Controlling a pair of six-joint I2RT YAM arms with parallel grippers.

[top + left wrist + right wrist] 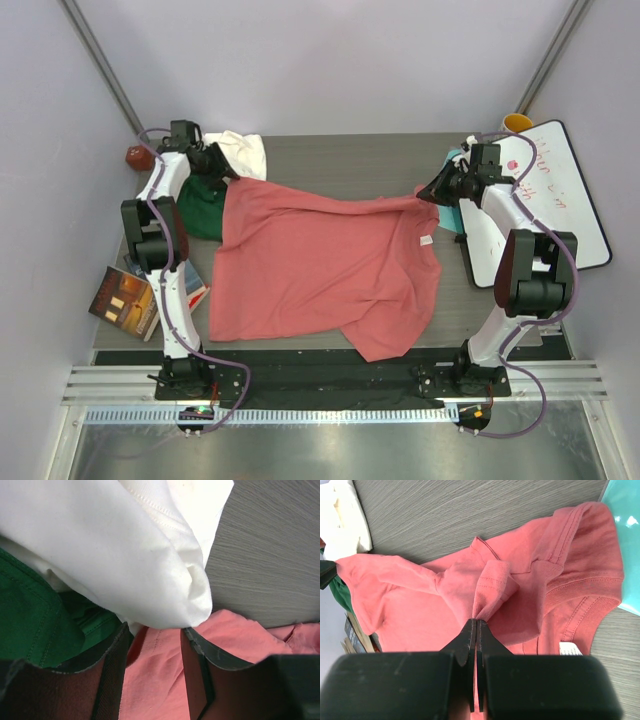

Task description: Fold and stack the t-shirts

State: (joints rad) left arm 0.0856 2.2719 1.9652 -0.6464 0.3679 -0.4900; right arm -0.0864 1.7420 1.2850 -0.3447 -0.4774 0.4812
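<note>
The salmon-pink t-shirt (320, 265) lies spread and rumpled across the middle of the table, with its white neck label (426, 240) at the right. The dark green t-shirt (203, 208) is bunched at the left. The cream-white t-shirt (242, 152) lies behind it. My left gripper (222, 170) is over the pink shirt's far-left corner. In the left wrist view its jaws (155, 630) stand apart with pink cloth (155, 680) between them, under the white cloth (115, 545). My right gripper (430, 192) is shut, pinching a fold of the pink shirt (492, 587) at its tips (476, 621).
A whiteboard (545, 195) lies at the right with a teal thing (452, 215) beside it and an orange cup (517, 122) behind. Glossy books (125, 300) lie at the left edge. A small brown object (137, 157) sits at the far left.
</note>
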